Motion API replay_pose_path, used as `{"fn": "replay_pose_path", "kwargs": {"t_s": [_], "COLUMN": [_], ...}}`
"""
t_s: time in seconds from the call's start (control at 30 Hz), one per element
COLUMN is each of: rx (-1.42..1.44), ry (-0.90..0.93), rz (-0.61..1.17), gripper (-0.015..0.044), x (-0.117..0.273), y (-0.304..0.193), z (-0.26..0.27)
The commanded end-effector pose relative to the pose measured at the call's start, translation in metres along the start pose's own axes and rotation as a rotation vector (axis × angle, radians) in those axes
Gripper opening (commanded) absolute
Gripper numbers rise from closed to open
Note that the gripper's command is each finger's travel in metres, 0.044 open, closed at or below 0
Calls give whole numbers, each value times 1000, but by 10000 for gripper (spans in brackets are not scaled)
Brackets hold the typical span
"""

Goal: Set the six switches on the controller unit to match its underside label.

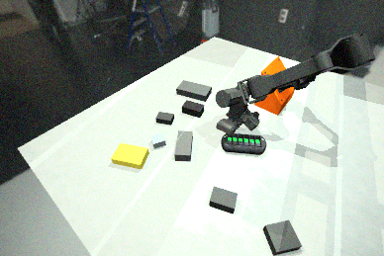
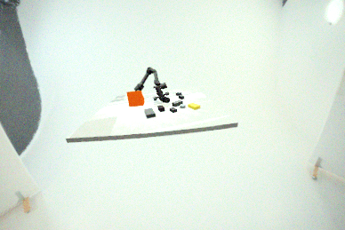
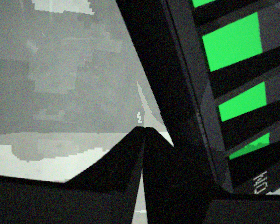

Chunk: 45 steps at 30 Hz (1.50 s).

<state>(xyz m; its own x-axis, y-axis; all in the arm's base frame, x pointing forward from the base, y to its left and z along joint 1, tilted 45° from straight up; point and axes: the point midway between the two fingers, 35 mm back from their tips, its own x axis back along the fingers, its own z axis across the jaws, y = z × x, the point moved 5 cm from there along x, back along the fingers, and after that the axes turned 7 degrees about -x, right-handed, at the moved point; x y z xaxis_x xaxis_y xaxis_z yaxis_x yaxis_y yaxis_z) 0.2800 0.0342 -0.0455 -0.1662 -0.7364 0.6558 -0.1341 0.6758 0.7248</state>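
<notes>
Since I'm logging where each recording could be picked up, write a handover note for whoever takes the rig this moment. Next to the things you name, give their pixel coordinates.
Pincer (image 1: 240, 127) (image 3: 143, 135): shut, nothing between its tips, beside the controller.
Dark grey plastic-looking controller unit with green-ended switches (image 1: 243, 144): upright on the pale bench (image 1: 74, 205) (image 2: 102, 128), switches facing up; yellow block (image 1: 130, 155) (image 2: 194, 106) and grey and black blocks lie apart from it.
Done: cannot confirm any setting; the underside label is hidden.
Left: check switches against the label, leave the unit flat on its base, move the arm away.

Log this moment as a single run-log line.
hand: shut, nothing held | controller unit: on bench, switches up, beside hand | green switch ends: visible | underside label: out of view
</notes>
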Motion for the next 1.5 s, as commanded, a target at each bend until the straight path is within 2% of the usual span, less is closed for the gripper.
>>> {"fn": "replay_pose_path", "kwargs": {"t_s": [0.0,0.13,0.23,0.43,0.7,1.07,1.17,1.33,1.47], "rx": [-2,10,15,50,436,435,439,460,461], "ry": [3,5,2,5,15,18,91,287,293], "rz": [4,2,-7,-17,-133,-129,-112,-42,-39], "gripper": [0,0,0,0,0,0,0,0,0], "x": [8,53,68,67,51,51,53,63,64], "y": [-2,-7,-5,-6,-16,-16,4,80,83], "z": [5,34,45,40,-13,-13,-28,-58,-59]}}
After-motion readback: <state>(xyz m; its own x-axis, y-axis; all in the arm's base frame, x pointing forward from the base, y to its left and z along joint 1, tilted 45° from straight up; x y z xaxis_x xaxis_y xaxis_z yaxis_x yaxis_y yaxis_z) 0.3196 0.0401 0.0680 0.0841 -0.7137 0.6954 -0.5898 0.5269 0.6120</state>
